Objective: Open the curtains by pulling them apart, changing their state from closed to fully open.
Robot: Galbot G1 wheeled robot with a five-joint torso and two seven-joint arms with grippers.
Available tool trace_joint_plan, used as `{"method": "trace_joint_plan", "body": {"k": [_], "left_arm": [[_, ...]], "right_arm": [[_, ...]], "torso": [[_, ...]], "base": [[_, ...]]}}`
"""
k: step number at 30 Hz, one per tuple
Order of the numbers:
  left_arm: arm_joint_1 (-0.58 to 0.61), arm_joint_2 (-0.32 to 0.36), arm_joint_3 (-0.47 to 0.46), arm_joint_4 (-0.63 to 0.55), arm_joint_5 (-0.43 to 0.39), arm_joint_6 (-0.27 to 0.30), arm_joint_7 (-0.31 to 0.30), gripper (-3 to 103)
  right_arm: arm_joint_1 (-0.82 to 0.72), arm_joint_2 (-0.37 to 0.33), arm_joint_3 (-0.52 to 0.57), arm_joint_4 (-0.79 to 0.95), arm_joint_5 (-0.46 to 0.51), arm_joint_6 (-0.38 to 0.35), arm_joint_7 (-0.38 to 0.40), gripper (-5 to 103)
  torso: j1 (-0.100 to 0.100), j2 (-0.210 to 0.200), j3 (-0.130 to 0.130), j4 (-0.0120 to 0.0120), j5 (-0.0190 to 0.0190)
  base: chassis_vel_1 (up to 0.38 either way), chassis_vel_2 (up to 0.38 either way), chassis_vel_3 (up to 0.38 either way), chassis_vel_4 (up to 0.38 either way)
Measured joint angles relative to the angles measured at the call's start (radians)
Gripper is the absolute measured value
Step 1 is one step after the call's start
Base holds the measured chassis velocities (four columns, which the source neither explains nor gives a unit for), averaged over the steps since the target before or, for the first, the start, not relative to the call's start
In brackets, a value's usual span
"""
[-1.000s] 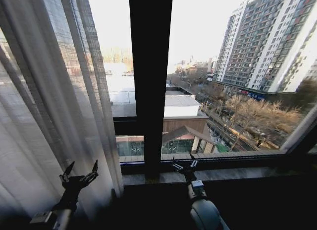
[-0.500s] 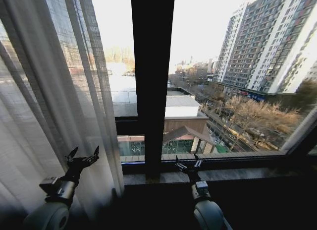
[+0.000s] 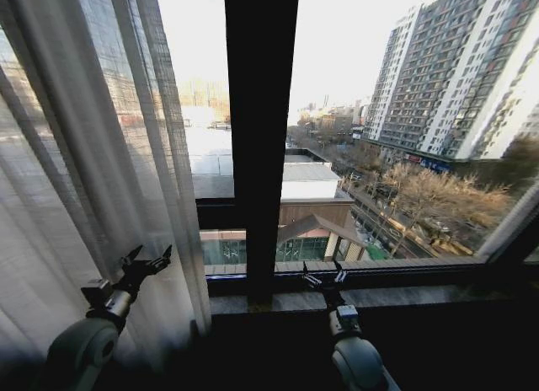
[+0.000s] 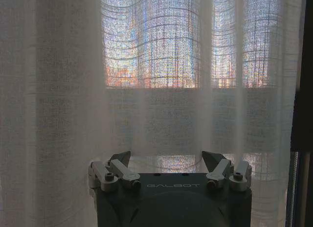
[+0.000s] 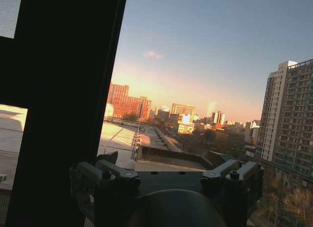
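A sheer white pleated curtain [image 3: 93, 180] hangs bunched at the left of the window, its inner edge ending left of the black centre frame bar [image 3: 259, 138]. My left gripper [image 3: 150, 261] is open, low in front of this curtain's lower folds, holding nothing. In the left wrist view the curtain [image 4: 156, 75] spans the picture just ahead of the open left gripper [image 4: 167, 161]. My right gripper [image 3: 325, 278] stands open near the window sill, facing bare glass; in its wrist view the right gripper [image 5: 166, 161] holds nothing. A pale strip [image 3: 514, 218] at the far right edge may be the other curtain.
The black centre frame bar [image 5: 63, 104] stands just beside the right gripper. A dark sill [image 3: 370, 295] runs below the glass. Outside are rooftops, trees and a tall apartment block [image 3: 459, 71].
The left arm has swung in and turned, its gripper now a little higher and further right in the picture. The right gripper edged slightly right. The whole view shifted a little.
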Motion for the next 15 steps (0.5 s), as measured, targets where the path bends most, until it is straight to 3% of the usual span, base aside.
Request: {"method": "trace_joint_plan", "body": {"k": [2,7,10,13,15], "left_arm": [[-0.001,0.009,0.001,0.002,-0.006,0.000,0.018,71],[0.008,0.016,-0.001,0.002,-0.006,-0.002,0.050,60],[0.015,0.022,-0.006,0.002,-0.004,-0.006,0.070,43],[0.017,0.024,-0.009,0.003,-0.003,-0.008,0.079,38],[0.018,0.027,-0.012,0.006,-0.002,-0.009,0.085,28]], "right_arm": [[0.005,0.001,0.002,-0.006,0.001,0.001,0.000,100],[0.010,0.006,0.005,-0.011,0.002,0.001,0.000,100],[0.013,0.014,0.008,-0.017,0.002,0.002,0.000,100],[0.015,0.017,0.008,-0.021,0.002,0.003,0.001,100],[0.017,0.022,0.009,-0.023,0.002,0.004,0.001,100]], "torso": [[0.000,0.000,0.000,0.0000,0.0000],[0.000,0.000,0.000,0.0000,0.0000],[0.000,0.000,0.000,0.0001,0.0000],[0.000,0.000,0.000,0.0000,0.0000],[0.000,0.000,0.000,0.0000,0.0001]], "base": [[0.000,0.000,0.000,0.000],[0.000,0.000,0.000,0.000],[0.000,0.000,0.000,0.000],[0.000,0.000,0.000,0.000],[0.000,0.000,0.000,0.000]]}}
